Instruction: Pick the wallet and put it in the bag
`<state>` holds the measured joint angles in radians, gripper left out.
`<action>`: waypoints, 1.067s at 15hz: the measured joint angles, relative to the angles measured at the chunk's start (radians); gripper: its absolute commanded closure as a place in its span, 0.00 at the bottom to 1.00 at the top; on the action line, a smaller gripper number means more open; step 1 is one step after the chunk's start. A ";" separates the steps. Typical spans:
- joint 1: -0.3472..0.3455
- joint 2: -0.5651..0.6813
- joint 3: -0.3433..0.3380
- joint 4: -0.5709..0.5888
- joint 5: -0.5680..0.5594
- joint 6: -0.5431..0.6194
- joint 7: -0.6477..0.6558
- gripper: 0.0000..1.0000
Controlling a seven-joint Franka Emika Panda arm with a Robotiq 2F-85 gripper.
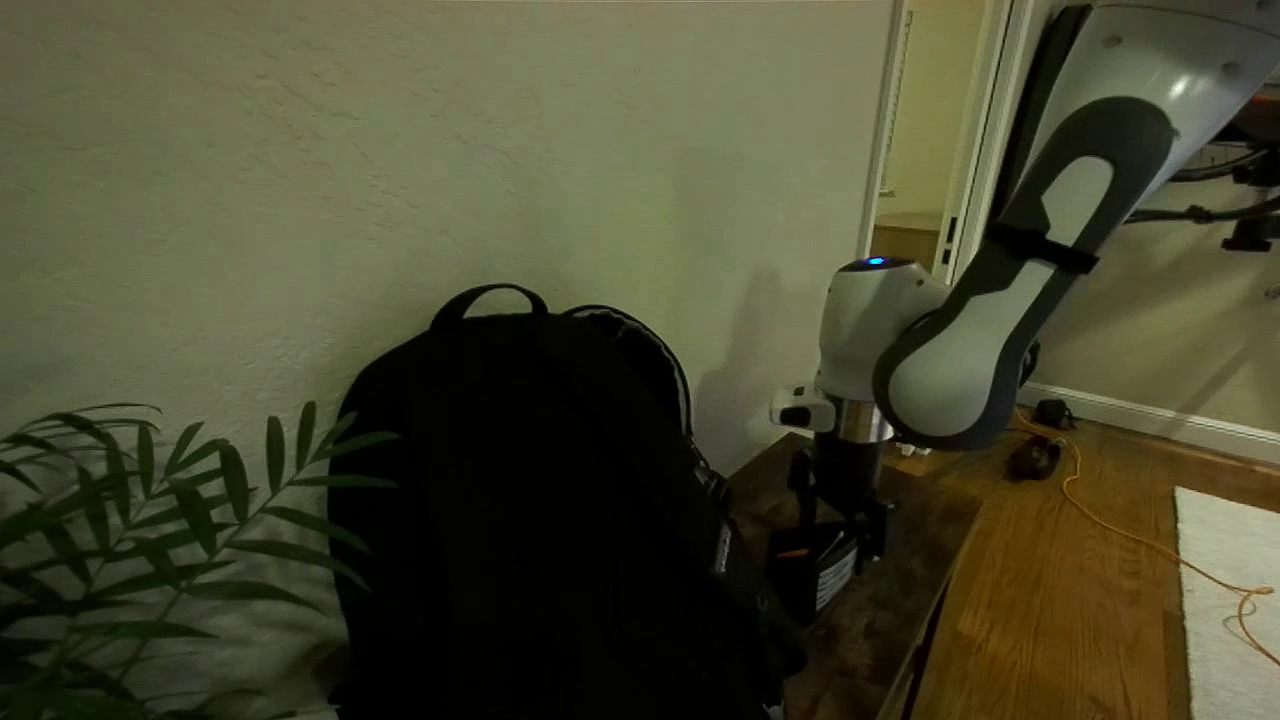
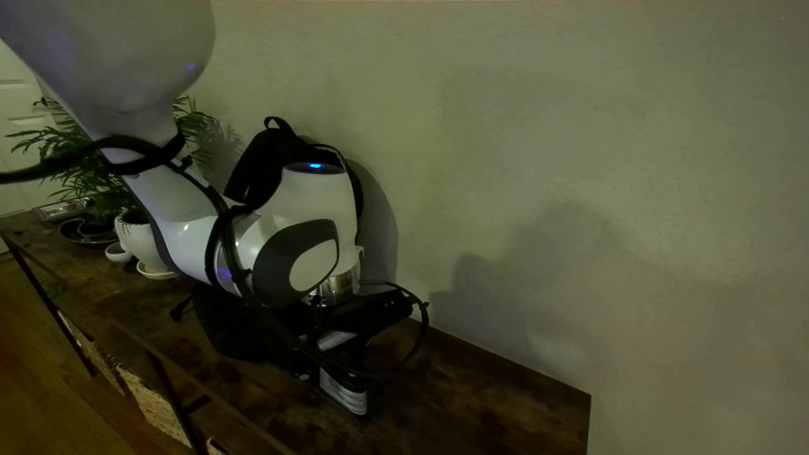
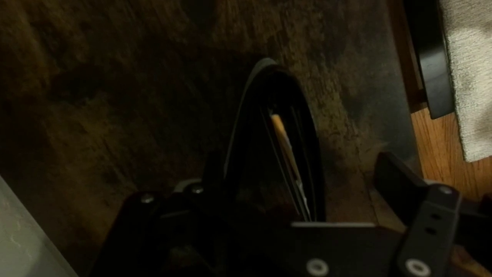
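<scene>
I have the gripper [image 3: 299,167] spread, its two black fingers [image 3: 398,184] on either side of one dark wallet [image 3: 306,148] that stands on edge, bent into a narrow arch, one orange-tipped insert [image 3: 285,142] showing inside. Under it runs the mottled brown counter [image 3: 134,115]; near the wallet stands one black fabric backpack [image 1: 540,500] with one loop handle [image 1: 500,288], then a rough-textured wall [image 1: 400,150].

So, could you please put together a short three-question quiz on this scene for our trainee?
1. True or false: the gripper is open.
2. What arches over the top of the bag?
3. Choose one. The wallet rests:
A. inside the bag
B. on the dark tabletop
C. on the floor

Key:
1. True.
2. A black loop handle.
3. B.
</scene>
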<state>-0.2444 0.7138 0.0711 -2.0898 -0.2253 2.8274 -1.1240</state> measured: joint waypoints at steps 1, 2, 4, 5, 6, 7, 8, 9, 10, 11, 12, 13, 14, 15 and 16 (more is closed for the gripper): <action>0.000 0.007 0.000 0.000 -0.004 0.007 0.000 0.00; 0.001 0.012 0.000 0.000 -0.007 0.017 0.000 0.00; 0.004 0.018 0.000 0.001 -0.013 0.034 0.000 0.00; 0.005 0.021 0.000 0.002 -0.016 0.040 0.000 0.00; 0.007 0.024 0.000 0.003 -0.018 0.044 0.000 0.12; 0.008 0.027 0.000 0.005 -0.019 0.049 0.000 0.28; 0.008 0.030 0.001 0.007 -0.019 0.052 0.000 0.33; 0.008 0.033 0.001 0.009 -0.020 0.054 0.000 0.42; 0.009 0.034 0.001 0.011 -0.021 0.055 0.000 0.47; 0.009 0.036 0.001 0.012 -0.022 0.056 0.000 0.53; 0.009 0.038 0.001 0.013 -0.023 0.056 0.000 0.61; 0.010 0.039 0.000 0.014 -0.023 0.056 0.000 0.67; 0.010 0.041 -0.001 0.015 -0.023 0.056 0.000 0.74; 0.010 0.044 -0.002 0.017 -0.023 0.056 0.001 0.80; 0.010 0.047 -0.002 0.019 -0.023 0.056 0.002 0.88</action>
<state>-0.2344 0.7612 0.0689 -2.0704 -0.2487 2.8833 -1.1222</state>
